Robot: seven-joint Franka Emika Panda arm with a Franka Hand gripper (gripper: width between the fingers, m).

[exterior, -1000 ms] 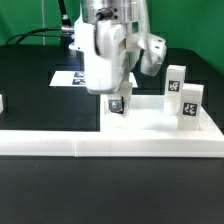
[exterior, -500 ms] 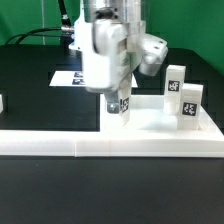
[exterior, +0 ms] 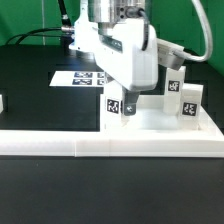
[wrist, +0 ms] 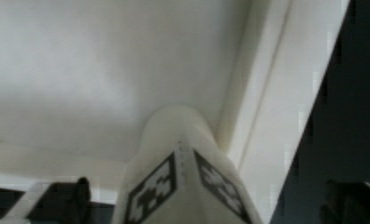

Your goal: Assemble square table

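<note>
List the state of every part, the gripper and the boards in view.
Gripper: low over the tabletop, open at the near leg.
Near leg: upright on the tabletop's near corner, free.
Tabletop: flat on the table, against the wall.
Two far legs: upright on the tabletop, free.
Wall: lying along the front.
Marker board: flat, partly hidden by the arm.

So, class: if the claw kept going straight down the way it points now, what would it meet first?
The claw is open at a tagged leg and would likely press its palm onto the leg's top first; depth is unclear.
</note>
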